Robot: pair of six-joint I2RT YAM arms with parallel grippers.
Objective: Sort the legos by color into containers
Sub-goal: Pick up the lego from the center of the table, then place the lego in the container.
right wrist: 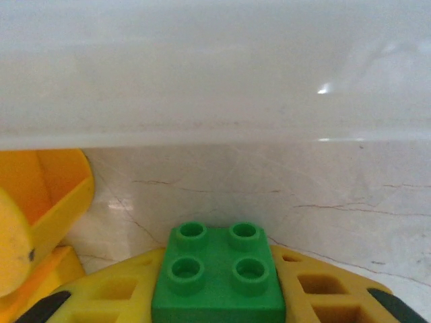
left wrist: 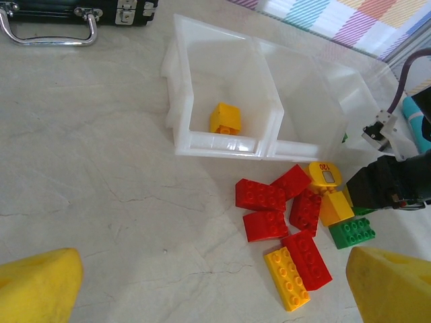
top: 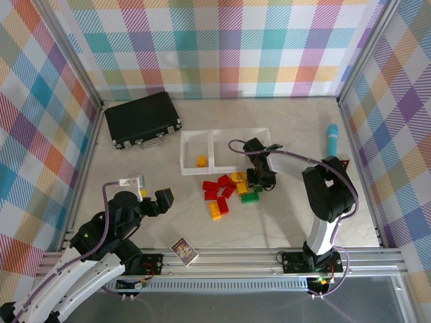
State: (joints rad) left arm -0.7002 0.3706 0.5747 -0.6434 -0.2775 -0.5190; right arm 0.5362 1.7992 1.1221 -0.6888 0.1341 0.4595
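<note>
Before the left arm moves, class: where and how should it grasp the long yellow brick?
Probably pinch the long yellow brick by its short ends, from above: it lies flat, studs up, and a red brick presses against one long side.

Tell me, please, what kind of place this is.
Probably a robot test cell, not a home: a table fenced by a metal frame and plaid walls, a left arm and right arm bolted at its near edge, and legos laid beside containers for sorting.
</note>
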